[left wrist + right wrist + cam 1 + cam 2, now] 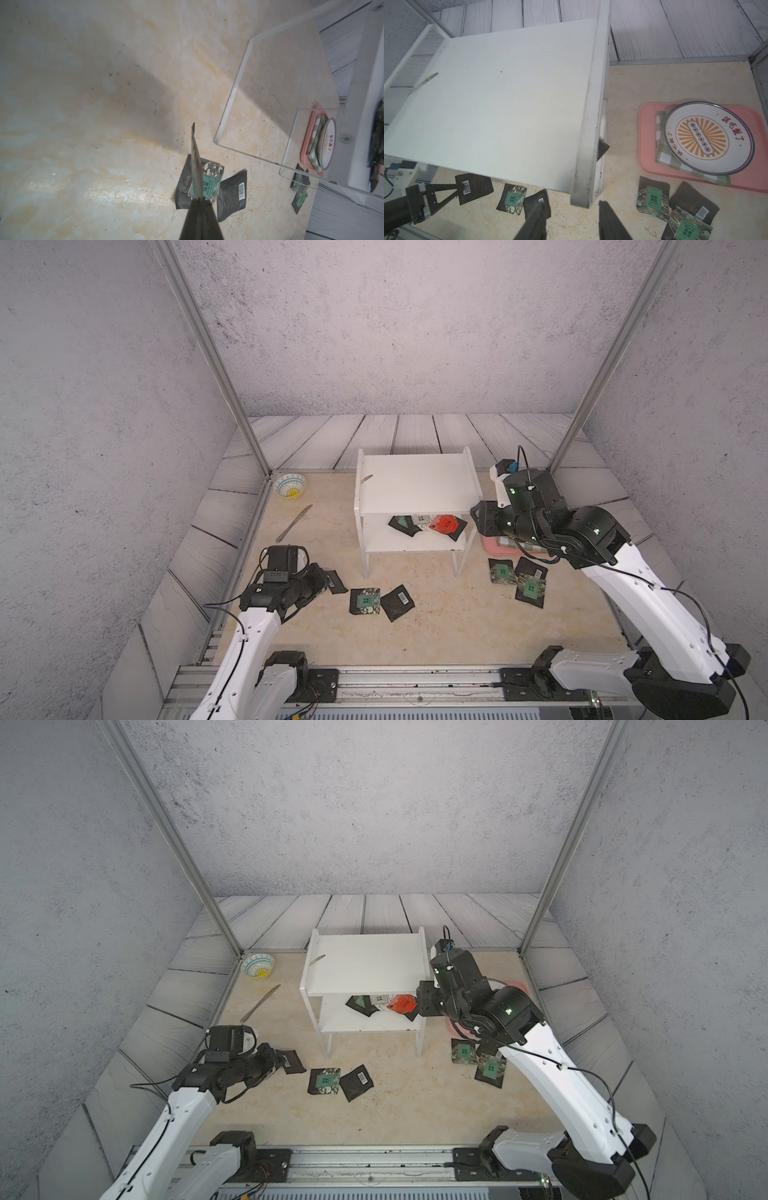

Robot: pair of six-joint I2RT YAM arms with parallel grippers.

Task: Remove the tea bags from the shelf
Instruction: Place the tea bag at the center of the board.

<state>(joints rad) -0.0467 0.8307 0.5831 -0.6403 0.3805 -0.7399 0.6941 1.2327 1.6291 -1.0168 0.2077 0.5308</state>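
Front-left of the shelf (415,485), the left hand (198,200) pinches a black tea bag (477,182). More tea bags (444,524) lie on the shelf's lower board and the counter (436,626) before it. Beside its right panel, the right hand (573,197) is half open, empty.

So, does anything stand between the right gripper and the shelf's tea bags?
Yes: the shelf's top board and side panel. The open right gripper sits outside the panel; the tea bags lie on the lower board beneath.
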